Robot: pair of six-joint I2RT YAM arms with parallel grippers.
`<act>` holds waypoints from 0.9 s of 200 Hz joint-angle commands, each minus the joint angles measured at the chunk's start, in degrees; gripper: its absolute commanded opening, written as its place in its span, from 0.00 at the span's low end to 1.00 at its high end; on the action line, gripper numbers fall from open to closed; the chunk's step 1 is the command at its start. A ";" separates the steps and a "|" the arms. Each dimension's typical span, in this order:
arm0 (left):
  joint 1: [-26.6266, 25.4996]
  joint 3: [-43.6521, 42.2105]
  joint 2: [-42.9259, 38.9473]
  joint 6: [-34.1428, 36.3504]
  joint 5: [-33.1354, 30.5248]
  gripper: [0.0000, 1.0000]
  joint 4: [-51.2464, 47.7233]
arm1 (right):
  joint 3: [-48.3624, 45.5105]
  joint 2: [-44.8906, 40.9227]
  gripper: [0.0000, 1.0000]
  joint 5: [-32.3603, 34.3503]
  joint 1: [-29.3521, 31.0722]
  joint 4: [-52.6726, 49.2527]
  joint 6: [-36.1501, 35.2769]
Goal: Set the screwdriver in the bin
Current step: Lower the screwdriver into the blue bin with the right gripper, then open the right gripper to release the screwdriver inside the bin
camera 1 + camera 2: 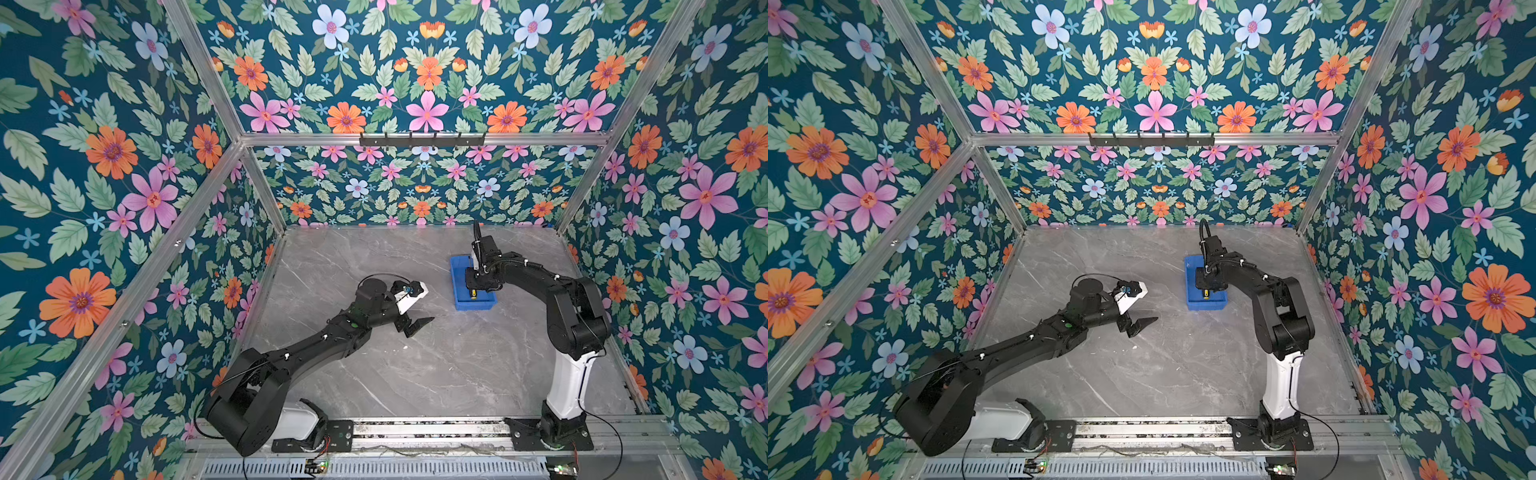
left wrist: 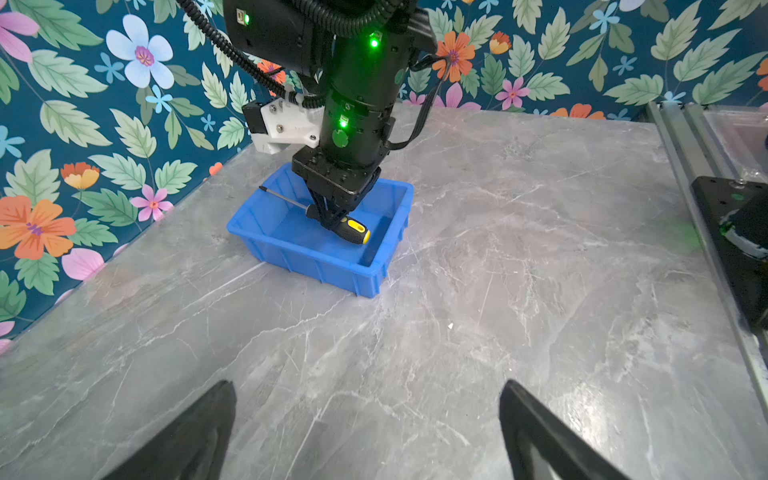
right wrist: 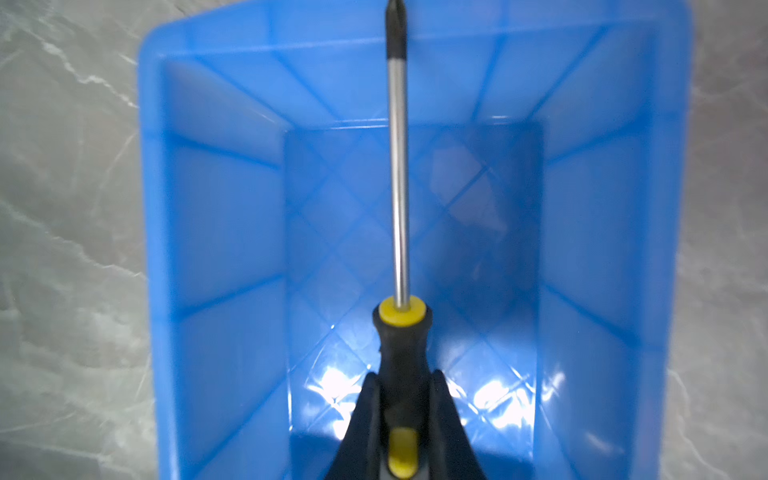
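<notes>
**Left.** The left end effector (image 2: 368, 419) hangs above the bare surface (image 2: 498, 291), left of centre. Its two dark fingers are spread well apart with nothing between them. It has no part in the step.

**Right of centre, toward the far side.** The bin (image 2: 311, 259) sits flat on the surface, long axis running near to far in both top views (image 1: 473, 305) (image 1: 1204, 305). The right end effector (image 3: 401, 415) reaches down into it. Its fingers are closed tight on the black mid-handle of the screwdriver (image 3: 398, 187).

**Where the screwdriver is.** The handle (image 2: 353, 230) is low inside the bin at the near end. The shaft slants up toward the far end, with the tip about level with the far rim. I cannot tell whether the handle touches the bin floor.

**Step in hand (judgement).** Placement, at the point of release. The carry looks complete and only the let-go remains.

**Next move calls for.**
- Open the fingers without dragging the handle.
- Lift straight up, clear of the bin walls.
- The tool lies along the bin's length, so it should settle inside. The raised tip near the rim is the part to watch.

**Materials.**
- Bin: glossy moulded blue plastic, ribbed walls, diamond-hatched floor with bright glare.
- Screwdriver: thin polished metal shaft with a dark tip. The handle is matte black, probably rubbery, with a yellow collar and yellow inlays. It is round, so it is likely to roll.
- Surface: smooth grey marble-pattern slab with white veins.
</notes>
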 commanded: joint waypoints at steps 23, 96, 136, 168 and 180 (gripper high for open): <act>0.08 -0.22 -0.24 0.28 0.10 1.00 0.26 | 1.37 2.36 0.00 -0.46 -0.03 -0.57 -1.53; 4.30 -2.95 -2.87 -5.99 0.79 1.00 4.12 | -3.30 -8.65 0.50 0.95 -0.03 1.95 -1.97; 9.59 -8.14 -7.19 -8.81 -4.15 1.00 10.20 | -12.24 -20.67 0.85 1.84 -0.11 7.33 -2.70; 13.65 -13.00 -9.65 -12.31 -9.43 1.00 16.79 | -22.64 -30.89 0.99 5.97 -0.35 14.87 -3.37; 14.67 -14.27 -10.43 -12.55 -11.47 1.00 17.37 | -26.81 -34.86 0.99 7.59 -0.63 18.06 -4.12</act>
